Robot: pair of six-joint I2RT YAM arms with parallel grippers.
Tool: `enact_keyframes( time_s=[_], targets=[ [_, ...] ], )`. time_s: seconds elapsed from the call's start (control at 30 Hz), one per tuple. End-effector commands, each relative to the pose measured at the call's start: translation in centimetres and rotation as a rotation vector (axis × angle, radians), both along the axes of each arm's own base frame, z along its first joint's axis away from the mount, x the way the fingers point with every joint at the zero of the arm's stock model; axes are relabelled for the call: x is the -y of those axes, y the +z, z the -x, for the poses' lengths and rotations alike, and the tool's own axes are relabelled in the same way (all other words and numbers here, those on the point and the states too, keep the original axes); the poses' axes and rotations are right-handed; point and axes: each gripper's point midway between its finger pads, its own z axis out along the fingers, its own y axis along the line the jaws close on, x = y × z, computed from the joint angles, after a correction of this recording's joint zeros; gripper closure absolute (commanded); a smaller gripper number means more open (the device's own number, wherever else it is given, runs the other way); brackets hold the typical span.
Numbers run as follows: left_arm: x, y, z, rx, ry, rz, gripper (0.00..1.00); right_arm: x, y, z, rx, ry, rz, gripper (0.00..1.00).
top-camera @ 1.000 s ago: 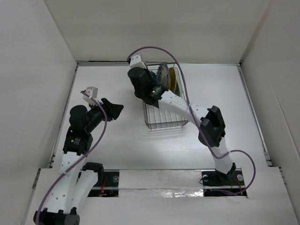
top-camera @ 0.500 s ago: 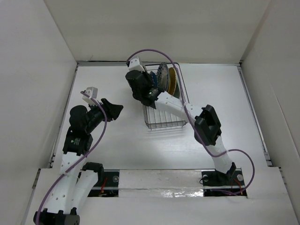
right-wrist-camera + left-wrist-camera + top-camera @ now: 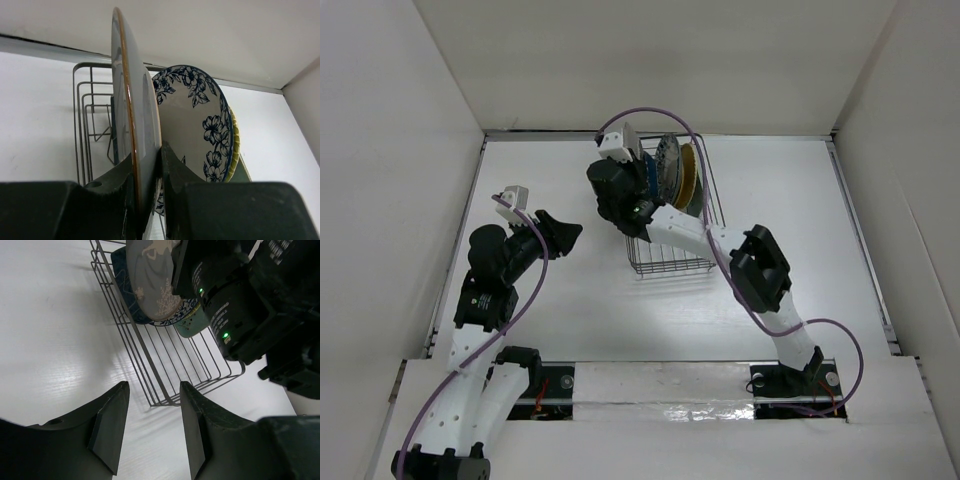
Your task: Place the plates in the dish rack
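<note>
Right wrist view: the right gripper (image 3: 148,161) is being kept pressed shut on the grey plate (image 3: 142,110), both pads pinching its brown-edged rim while it is being held upright and edge-on. Just behind it the floral plate (image 3: 197,107) is being seen standing in the dish rack (image 3: 82,107), with the rim of the yellow plate (image 3: 234,145) showing past that. The grey plate is being judged stiff glazed ceramic: fairly heavy, slippery under the pads and brittle if knocked on wire, so the rim is being taken as the right place to hold. Left wrist view: the left gripper (image 3: 150,426) is being held spread and empty, aimed at the rack's near end. The grey plate's white deer pattern is being shown here, its lower part inside the rack's outline next to the dark blue plate (image 3: 119,267); contact with the wires cannot be told. Top view: the rack is being seen at the far middle of the table (image 3: 800,250), the right arm reaching over it, the left gripper well apart to its left.
</note>
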Motion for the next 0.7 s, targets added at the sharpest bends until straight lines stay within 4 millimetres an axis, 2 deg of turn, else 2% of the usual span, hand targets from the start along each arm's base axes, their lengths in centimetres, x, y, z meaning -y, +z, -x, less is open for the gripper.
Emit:
enact_keyframes(
  time_s=[0.0, 0.07, 0.13, 0.27, 0.3, 0.33, 0.4, 0.47, 0.6, 0.67],
  targets=[
    [0.1, 2.5, -0.2, 0.073, -0.007, -0.001, 0.59, 4.7, 7.0, 2.2, 0.201, -0.241, -0.202, 1.0],
    [0.4, 2.6, -0.1, 0.072, -0.019, 0.001, 0.59, 5.1, 7.5, 2.9, 0.219, -0.252, -0.219, 1.0],
    [0.4, 2.6, -0.1, 0.073, -0.017, -0.001, 0.59, 4.8, 7.1, 2.7, 0.217, -0.25, -0.212, 1.0],
    [0.4, 2.7, 0.1, 0.076, -0.014, -0.005, 0.6, 4.1, 5.5, 1.3, 0.198, -0.217, -0.217, 1.0],
    [0.3, 2.8, 0.1, 0.079, -0.011, -0.008, 0.6, 3.0, 3.9, 0.9, 0.157, -0.163, -0.226, 1.0],
    [0.3, 2.8, 0.1, 0.079, -0.01, -0.008, 0.6, 2.9, 4.2, 0.2, 0.147, -0.142, -0.263, 1.0],
    [0.3, 2.8, 0.1, 0.078, -0.011, -0.007, 0.6, 2.3, 2.5, -0.9, 0.096, -0.088, -0.318, 1.0],
    [0.4, 2.7, 0.1, 0.075, -0.013, -0.007, 0.6, 1.7, 1.7, -1.0, 0.077, -0.06, -0.333, 1.0],
    [0.4, 2.6, 0.0, 0.074, -0.013, -0.007, 0.6, 1.8, -0.1, -1.6, 0.042, -0.05, -0.363, 1.0],
    [0.3, 2.6, -0.1, 0.074, -0.01, -0.007, 0.6, 2.4, -0.3, -2.2, 0.03, -0.037, -0.399, 1.0]
  ],
)
